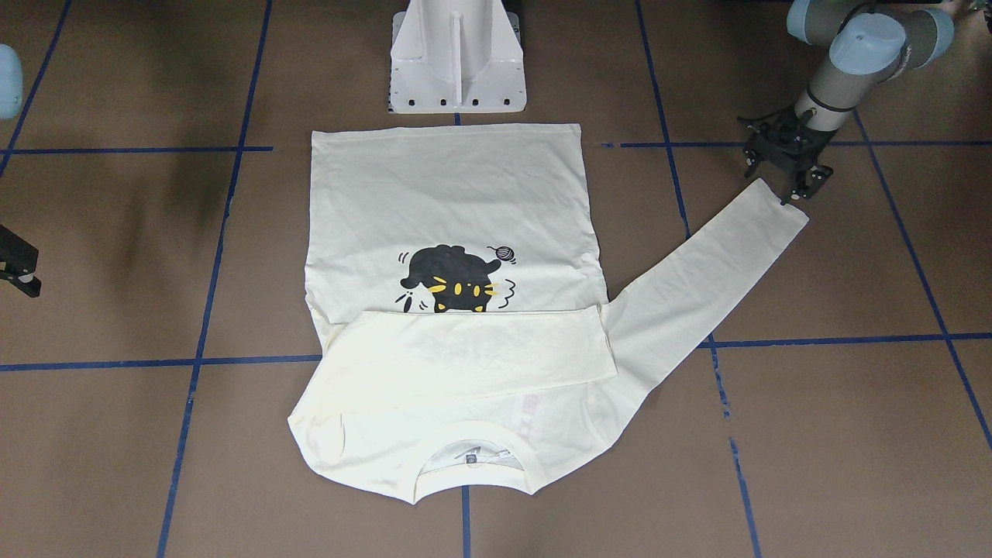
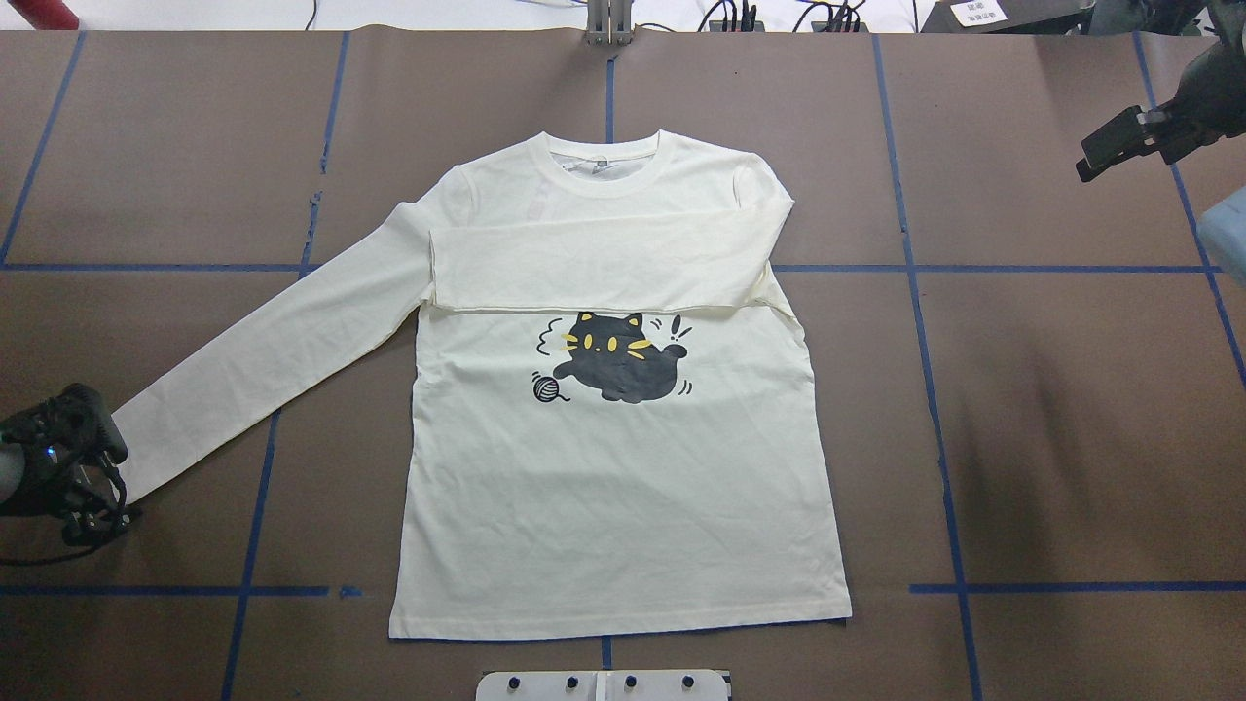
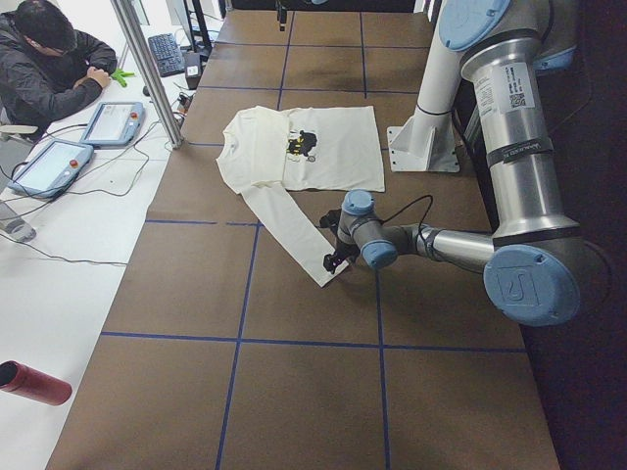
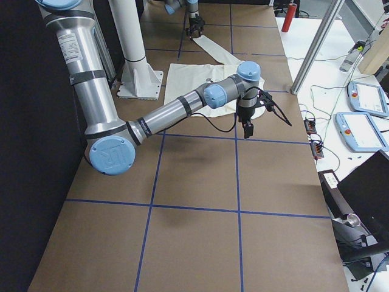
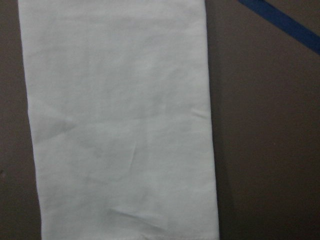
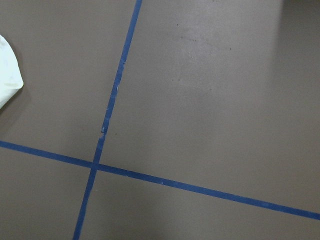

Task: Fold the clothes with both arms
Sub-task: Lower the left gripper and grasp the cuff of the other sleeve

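The cream long-sleeved shirt (image 2: 623, 487) lies flat with its black cat print (image 2: 618, 365) facing up. One sleeve (image 2: 594, 263) is folded across the chest. The other sleeve (image 2: 273, 341) stretches out flat toward my left arm's side. My left gripper (image 1: 784, 172) is low at that sleeve's cuff (image 1: 779, 205), jaws spread open with the cuff's corner between them. In the left wrist view the cuff end (image 5: 120, 125) fills most of the frame. My right gripper (image 2: 1119, 146) hangs open above bare table, well off the shirt; only a shirt edge (image 6: 7, 70) shows in its wrist view.
The white pedestal base (image 1: 457, 58) stands just behind the shirt's hem. Blue tape lines (image 2: 930, 292) cross the brown table cover. A person (image 3: 49, 59) sits at a side table with tablets beyond the collar end. A metal post (image 3: 147, 73) and a red bottle (image 3: 34, 382) stand there.
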Available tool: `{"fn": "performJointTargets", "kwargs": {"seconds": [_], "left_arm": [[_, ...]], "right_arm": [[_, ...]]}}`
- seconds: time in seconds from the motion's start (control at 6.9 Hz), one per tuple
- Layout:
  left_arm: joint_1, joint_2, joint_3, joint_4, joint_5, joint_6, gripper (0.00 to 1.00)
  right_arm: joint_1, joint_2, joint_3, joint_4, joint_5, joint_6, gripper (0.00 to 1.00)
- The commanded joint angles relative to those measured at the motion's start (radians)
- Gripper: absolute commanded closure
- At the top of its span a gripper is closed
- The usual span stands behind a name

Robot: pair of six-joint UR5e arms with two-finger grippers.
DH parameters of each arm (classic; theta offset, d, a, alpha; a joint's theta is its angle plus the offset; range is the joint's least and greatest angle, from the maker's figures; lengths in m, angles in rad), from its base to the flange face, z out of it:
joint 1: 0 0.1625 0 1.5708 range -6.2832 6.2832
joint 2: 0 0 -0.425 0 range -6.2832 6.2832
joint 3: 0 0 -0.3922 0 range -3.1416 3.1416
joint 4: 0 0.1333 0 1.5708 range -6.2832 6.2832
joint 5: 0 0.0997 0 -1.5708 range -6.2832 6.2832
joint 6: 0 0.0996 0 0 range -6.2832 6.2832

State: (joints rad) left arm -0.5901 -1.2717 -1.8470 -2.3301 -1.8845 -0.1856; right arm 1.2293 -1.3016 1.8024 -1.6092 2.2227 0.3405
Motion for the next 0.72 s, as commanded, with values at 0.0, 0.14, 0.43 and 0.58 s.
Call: {"fn": "performJointTargets", "kwargs": {"seconds": [0.0, 0.14, 0.43, 0.58], "left_arm": [[0.001, -0.002, -0.001, 0.0, 0.045, 0.0, 1.0], [0.001, -0.002, -0.009, -0.002, 0.089, 0.0, 1.0], [-0.01, -0.008, -0.05, 0.0, 0.122, 0.011, 1.0], [-0.016, -0.015, -0.066, 0.003, 0.117, 0.011, 1.0]], "right_arm": [[0.001, -0.001, 0.002, 0.0, 0.0, 0.0, 0.0], [0.001, 0.001, 0.002, 0.0, 0.0, 0.0, 0.0], [0.006, 0.002, 0.0, 0.0, 0.002, -0.001, 0.0], [0.006, 0.002, 0.0, 0.0, 0.002, 0.0, 0.0]]}}
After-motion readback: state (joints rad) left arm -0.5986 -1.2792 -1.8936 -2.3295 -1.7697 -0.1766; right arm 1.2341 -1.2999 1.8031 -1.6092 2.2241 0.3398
